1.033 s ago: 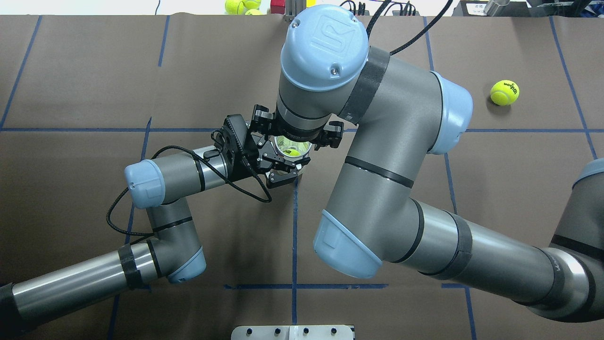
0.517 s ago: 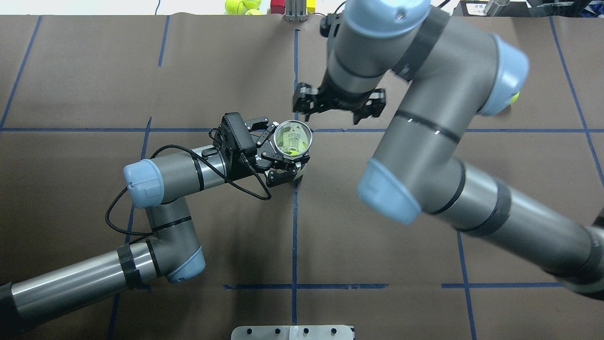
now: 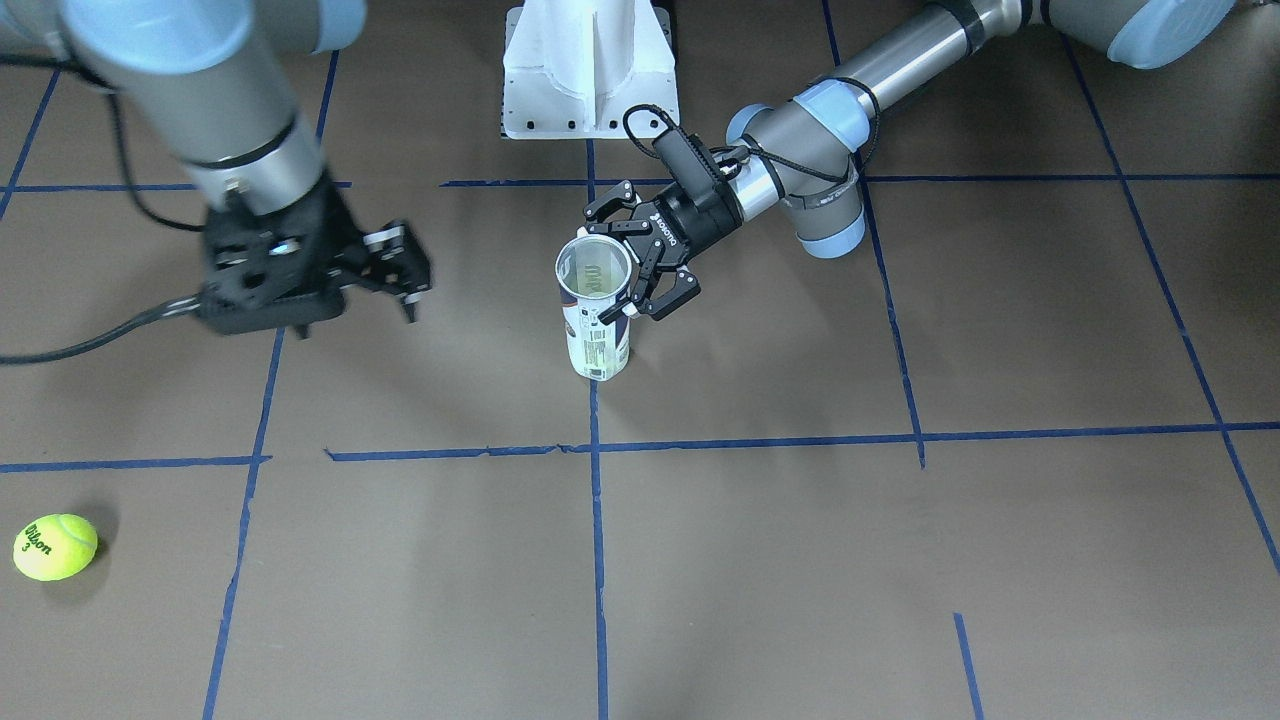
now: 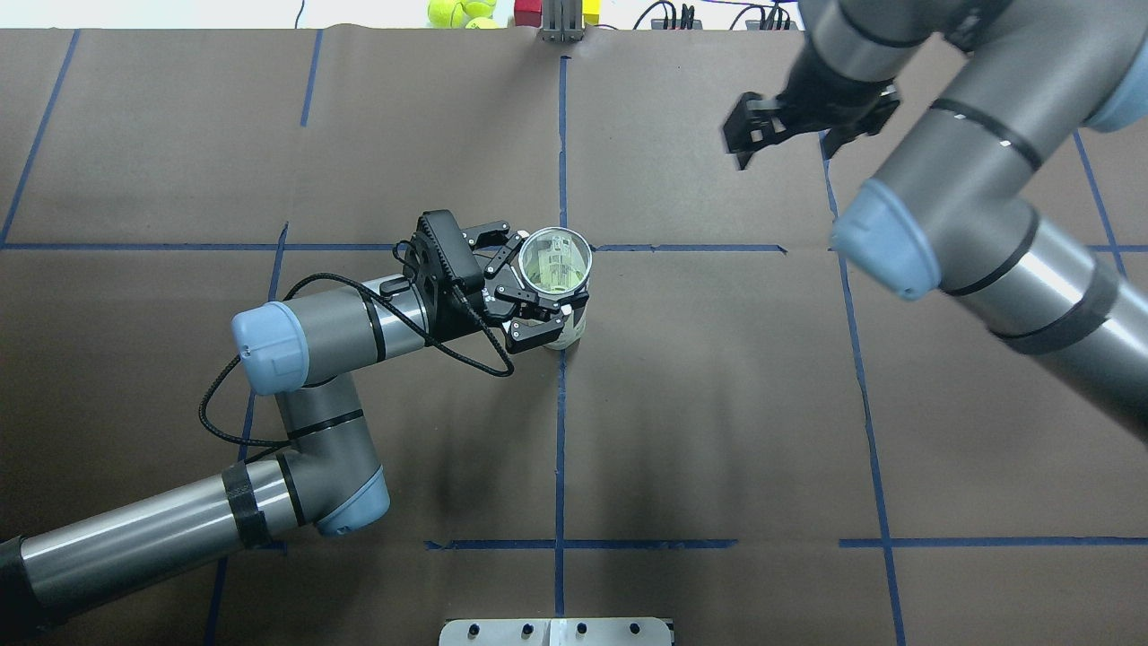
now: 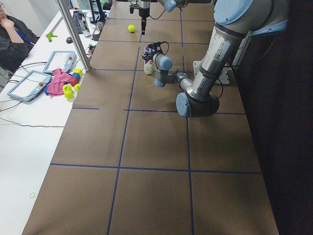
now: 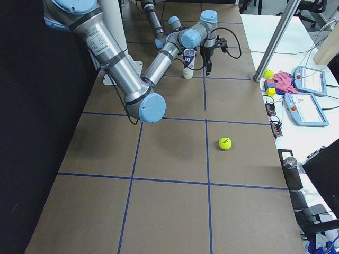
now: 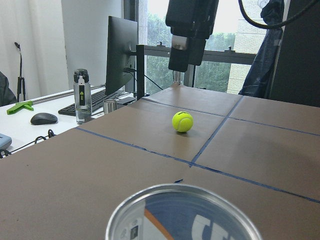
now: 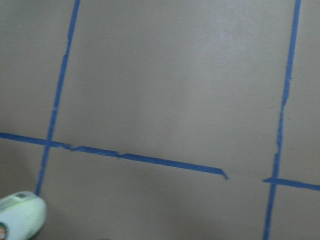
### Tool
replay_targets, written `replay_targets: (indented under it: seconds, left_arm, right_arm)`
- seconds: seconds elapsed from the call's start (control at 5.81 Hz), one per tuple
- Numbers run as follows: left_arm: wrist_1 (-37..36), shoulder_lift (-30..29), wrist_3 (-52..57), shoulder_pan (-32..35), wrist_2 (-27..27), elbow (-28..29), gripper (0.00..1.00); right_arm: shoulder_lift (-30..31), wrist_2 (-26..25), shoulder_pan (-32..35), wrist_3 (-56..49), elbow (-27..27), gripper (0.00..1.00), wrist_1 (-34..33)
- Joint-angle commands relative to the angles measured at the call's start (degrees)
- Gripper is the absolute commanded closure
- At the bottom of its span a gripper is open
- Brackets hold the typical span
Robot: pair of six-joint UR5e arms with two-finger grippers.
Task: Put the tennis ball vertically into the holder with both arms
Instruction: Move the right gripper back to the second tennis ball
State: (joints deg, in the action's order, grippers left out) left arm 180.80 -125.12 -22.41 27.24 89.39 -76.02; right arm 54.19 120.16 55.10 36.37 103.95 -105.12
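Note:
The holder (image 4: pixel 556 266) stands upright near the table's middle, a clear tube with a navy-and-white label (image 3: pixel 597 318). Its rim fills the bottom of the left wrist view (image 7: pixel 182 212). My left gripper (image 4: pixel 535 292) is shut on the holder just below the rim, also seen from the front (image 3: pixel 632 272). A yellow-green tennis ball glows through the tube's lower part (image 3: pixel 600 355). My right gripper (image 4: pixel 796 126) hangs open and empty, high over the far right of the table (image 3: pixel 310 290). A second tennis ball (image 3: pixel 55 547) lies loose beyond it (image 7: pixel 182 121).
The white pedestal base (image 3: pixel 590 70) stands at the robot's edge. Several tennis balls (image 4: pixel 459 11) and coloured blocks lie past the far edge. A side table with tablets (image 6: pixel 306 108), a metal post (image 5: pixel 73 34) and a seated person (image 5: pixel 12 34) flank the far side.
My right gripper has moved from over the holder's mouth and swung away to the far right, open. The left gripper and holder have stayed put.

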Motion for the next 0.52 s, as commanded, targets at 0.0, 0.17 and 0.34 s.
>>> replay_targets:
  seconds: [0.0, 0.17, 0.34]
  left_arm:
    - [0.17, 0.05, -0.18, 0.01, -0.01, -0.01, 0.17]
    - [0.25, 0.05, -0.18, 0.01, -0.01, -0.01, 0.17]
    - [0.26, 0.05, -0.18, 0.01, -0.27, -0.01, 0.16]
  right_arm:
    - [4.6, -0.01, 5.96, -14.42, -3.81, 0.01, 0.88]
    - [5.22, -0.01, 7.55, -16.74, -10.28, 0.01, 8.63]
    - [5.22, 0.07, 9.13, -19.64, -18.09, 0.01, 17.67]
